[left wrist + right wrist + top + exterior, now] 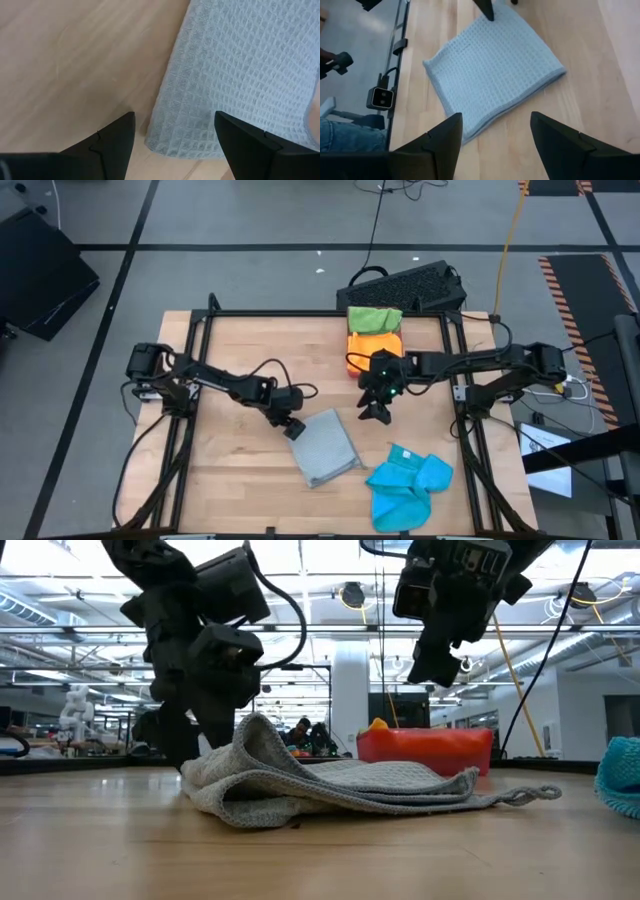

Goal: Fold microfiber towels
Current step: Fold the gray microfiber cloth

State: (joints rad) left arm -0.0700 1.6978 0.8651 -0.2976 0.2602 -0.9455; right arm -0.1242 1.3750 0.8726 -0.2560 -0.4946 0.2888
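Folded grey towel (pixel 328 448) lies on the wooden table (pixel 230 470).

The grey towel (pixel 327 447) lies folded, mid-table. The blue towel (pixel 408 485) lies crumpled near the front right. Green towel (pixel 374 318) rests atop orange towel (pixel 373 343), folded.

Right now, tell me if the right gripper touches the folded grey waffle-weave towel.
Apart. The low view shows the right gripper hanging open above the grey towel.

grey towel (pixel 328 448) folded, blue towel (pixel 407 488) crumpled
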